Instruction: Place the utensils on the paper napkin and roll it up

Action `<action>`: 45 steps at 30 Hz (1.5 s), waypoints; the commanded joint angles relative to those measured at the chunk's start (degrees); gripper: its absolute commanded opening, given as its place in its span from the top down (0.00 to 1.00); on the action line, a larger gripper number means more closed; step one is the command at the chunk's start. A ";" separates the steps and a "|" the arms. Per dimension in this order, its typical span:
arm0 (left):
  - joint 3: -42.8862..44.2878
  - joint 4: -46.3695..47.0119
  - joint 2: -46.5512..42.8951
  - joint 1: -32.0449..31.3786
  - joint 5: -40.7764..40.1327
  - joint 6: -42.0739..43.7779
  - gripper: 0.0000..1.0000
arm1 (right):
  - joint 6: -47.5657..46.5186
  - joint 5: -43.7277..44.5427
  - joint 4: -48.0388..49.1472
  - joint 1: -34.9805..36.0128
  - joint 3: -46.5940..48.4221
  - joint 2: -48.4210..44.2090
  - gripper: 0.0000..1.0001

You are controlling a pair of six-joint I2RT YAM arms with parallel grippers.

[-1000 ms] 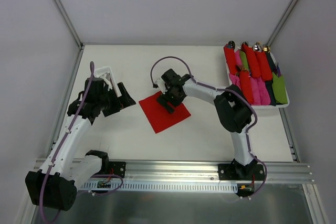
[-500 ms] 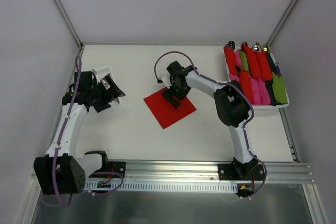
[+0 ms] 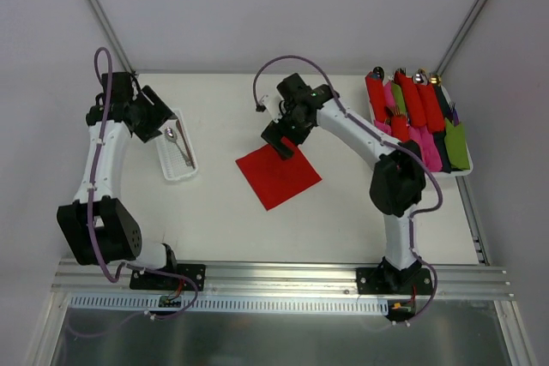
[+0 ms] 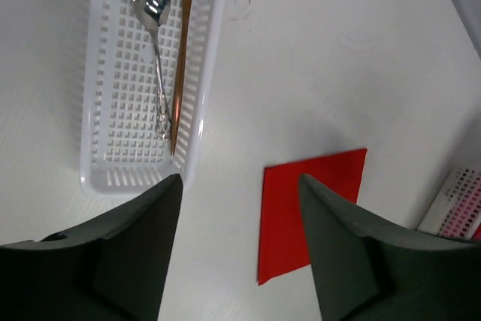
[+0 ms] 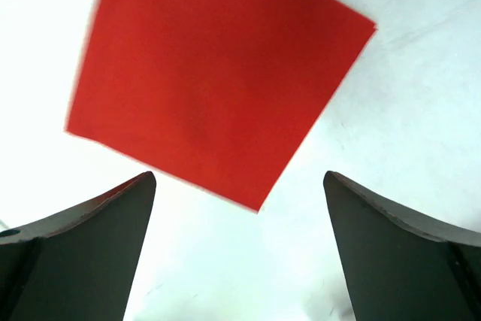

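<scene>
From above, the paper napkin point(image 3: 279, 177) lies flat on the table point(image 3: 343, 220), turned like a diamond. The right tool point(image 3: 281, 138) hangs over its 12 o'clock corner, jaws apart and holding nothing. A white basket point(image 3: 164, 160) sits well apart at the napkin's 9 o'clock, with a spoon point(image 3: 178, 146) inside. The left tool point(image 3: 153, 117) is at the basket's 10 o'clock end, released and empty. At the napkin's 2 o'clock, a tray point(image 3: 467, 171) holds red, pink and green rolled bundles point(image 3: 410, 117).

In the left wrist view, the left tool point(image 4: 240, 182) shows its jaws spread, nothing between them. The basket point(image 4: 92, 95) is at 11 o'clock, the spoon point(image 4: 157, 58) lying lengthwise in it, bowl at the far end. A slim brownish piece point(image 4: 184, 43) lies beside the spoon; I cannot tell what it is. The napkin point(image 4: 308, 201) is at 4 o'clock.

In the right wrist view, the right tool point(image 5: 239, 186) is wide apart, and the napkin point(image 5: 218, 80) lies flat towards 12 o'clock, its near corner between the fingertips point(image 5: 90, 246).
</scene>
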 commanded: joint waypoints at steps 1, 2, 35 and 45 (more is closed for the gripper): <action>5.54 -2.40 6.91 0.50 -2.88 -0.26 0.41 | 3.85 -3.35 -4.55 -0.60 0.90 -12.38 0.01; 6.68 -2.31 8.59 0.50 -2.88 -0.17 0.46 | 4.47 -3.96 -4.55 -0.69 -0.07 -13.96 0.01; 18.29 -1.26 39.54 -0.46 -2.62 0.36 0.78 | 12.12 -10.64 -7.18 -10.62 -15.20 -32.79 0.01; 18.65 -0.64 42.71 -0.90 -2.26 0.01 0.73 | 12.65 -10.21 -7.18 -11.50 -15.02 -32.17 0.01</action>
